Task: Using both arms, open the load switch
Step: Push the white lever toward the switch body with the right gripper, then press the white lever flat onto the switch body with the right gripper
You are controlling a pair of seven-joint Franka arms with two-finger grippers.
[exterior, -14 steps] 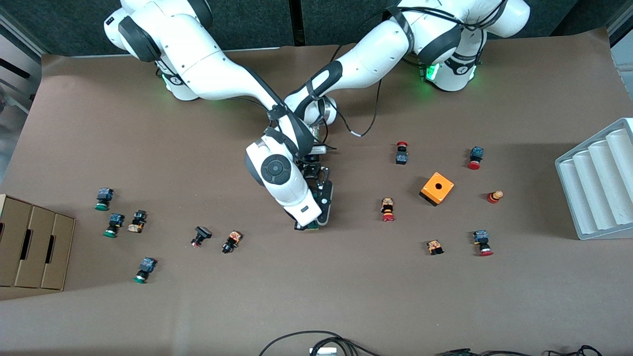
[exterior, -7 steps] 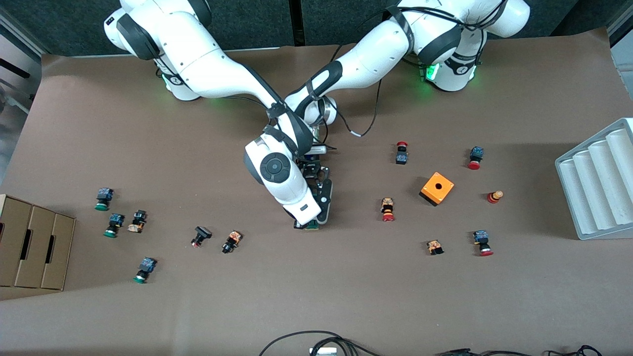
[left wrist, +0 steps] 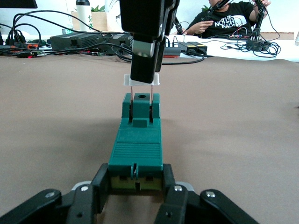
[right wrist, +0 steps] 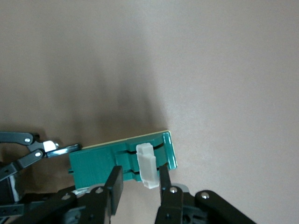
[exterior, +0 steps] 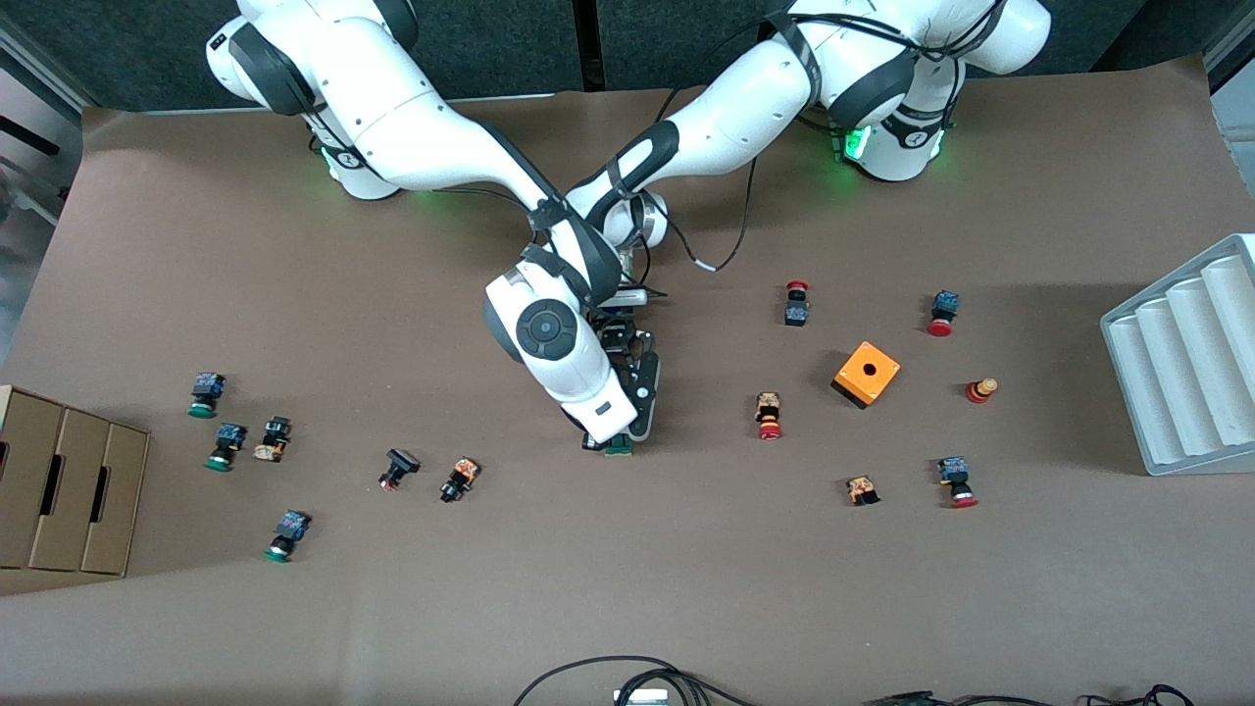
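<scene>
Load switch: you see the green load switch (left wrist: pixel 136 151) lying flat on the brown surface (exterior: pixel 627 588) near the middle, under both wrists; in the front view only its end (exterior: pixel 618 448) peeks out.
White piece: the white plastic piece (right wrist: pixel 147 164) sits at one end of the switch, lifted above the green body on two thin pins (left wrist: pixel 142 80).
Left hand: your left hand (left wrist: pixel 135 186) is closed on the end of the switch away from the white piece, one finger (left wrist: pixel 103 186) on each side.
Right hand: your right hand (right wrist: pixel 138 184) comes down from above and is clamped on the white piece.
Around: an orange cube with a hole (exterior: pixel 867 373) lies well apart toward the left arm's end, with small red-capped push buttons (exterior: pixel 769 415) scattered near it and a gray ribbed tray (exterior: pixel 1181 358) at the edge.
Other end: green-capped buttons (exterior: pixel 206 393) and a cardboard box (exterior: pixel 69 490) lie toward the right arm's end.
In the way: nothing touches the switch but the two hands.
Hidden: the right arm's wrist (exterior: pixel 559 358) covers most of the switch and both hands in the front view.
</scene>
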